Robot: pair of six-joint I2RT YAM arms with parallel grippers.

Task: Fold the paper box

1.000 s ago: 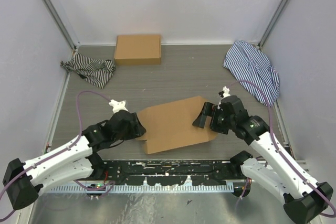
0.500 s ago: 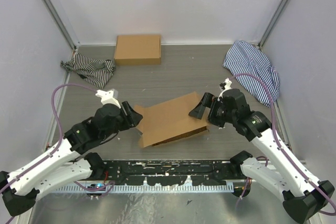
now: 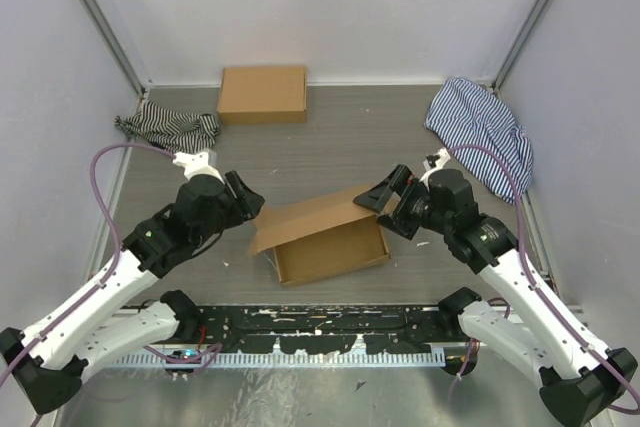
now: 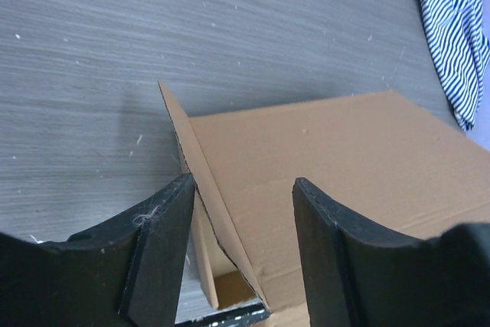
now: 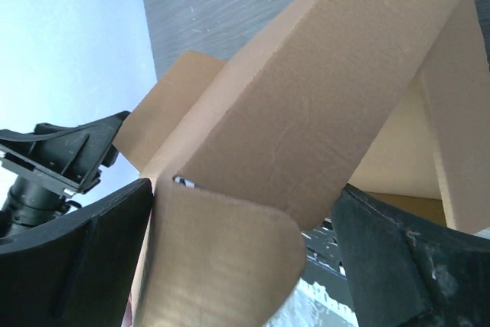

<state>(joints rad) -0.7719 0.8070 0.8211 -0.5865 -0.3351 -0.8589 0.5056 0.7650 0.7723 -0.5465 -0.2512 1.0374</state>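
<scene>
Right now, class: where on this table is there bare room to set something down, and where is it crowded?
Free: the table's middle, between the closed box, the left cloth, the blue cloth and the paper box. Crowded: around the paper box, with the left gripper and right gripper at its ends.

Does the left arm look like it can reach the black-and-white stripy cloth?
Probably yes. The stripy cloth lies a little beyond the left tool, with only bare table between. The tool's open jaws straddle a flap of the paper box, so it should back off first.
</scene>
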